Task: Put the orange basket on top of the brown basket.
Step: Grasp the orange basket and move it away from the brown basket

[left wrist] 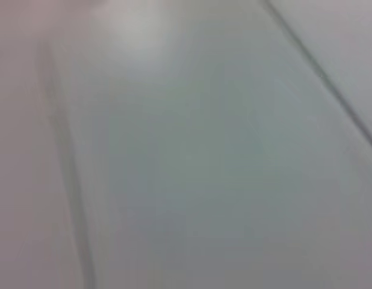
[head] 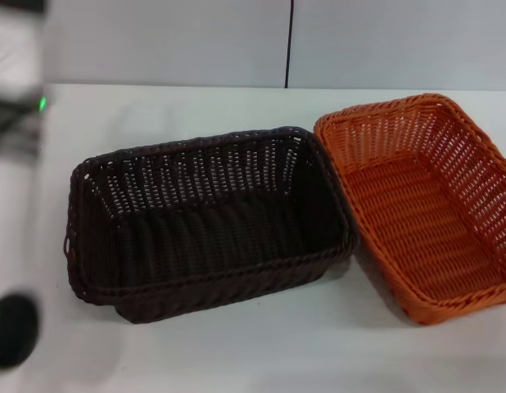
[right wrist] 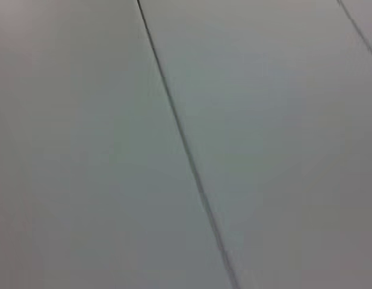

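Baskets side by side on white tabletop (head: 237,352): dark brown rectangular woven wicker basket (head: 208,221) centre-left, bright orange rectangular woven wicker basket (head: 425,205) to its right, rims touching at the near corner. Both upright, open side up, not stacked. Neither pincer is visible; both wrist views show only plain grey surface with seam lines.

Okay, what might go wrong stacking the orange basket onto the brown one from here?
The bright orange woven wicker basket sits tight against the dark brown woven wicker basket, apparently touching, so lifting it may drag the brown one. It also runs past the head view's right edge on the white table, hiding some of its rim.
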Tool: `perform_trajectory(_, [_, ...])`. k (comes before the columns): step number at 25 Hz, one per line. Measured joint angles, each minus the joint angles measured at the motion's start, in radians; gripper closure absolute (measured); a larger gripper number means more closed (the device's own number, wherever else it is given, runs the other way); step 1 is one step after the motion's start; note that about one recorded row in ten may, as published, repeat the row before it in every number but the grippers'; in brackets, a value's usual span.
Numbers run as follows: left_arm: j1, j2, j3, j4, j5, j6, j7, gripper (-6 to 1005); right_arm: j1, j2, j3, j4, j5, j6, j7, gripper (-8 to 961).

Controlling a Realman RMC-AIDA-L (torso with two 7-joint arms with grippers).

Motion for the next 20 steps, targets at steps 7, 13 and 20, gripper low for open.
perform_trajectory(7, [0.05, -0.005, -0.063, 0.305, 0.054, 0.083, -0.425, 202, 0.066, -0.05, 0.006, 0.026, -0.13, -0.078, 0.118, 258])
perform_trajectory(13, [0.084, -0.008, -0.055, 0.434, -0.004, 0.091, -0.403, 202, 0.211, -0.238, 0.009, 0.171, -0.309, 0.338, 0.41, 258])
perform_trajectory(20, [0.092, -0.01, -0.048, 0.455, -0.063, 0.084, -0.367, 202, 0.364, -0.355, 0.144, 0.306, -0.779, 0.789, 0.681, 259])
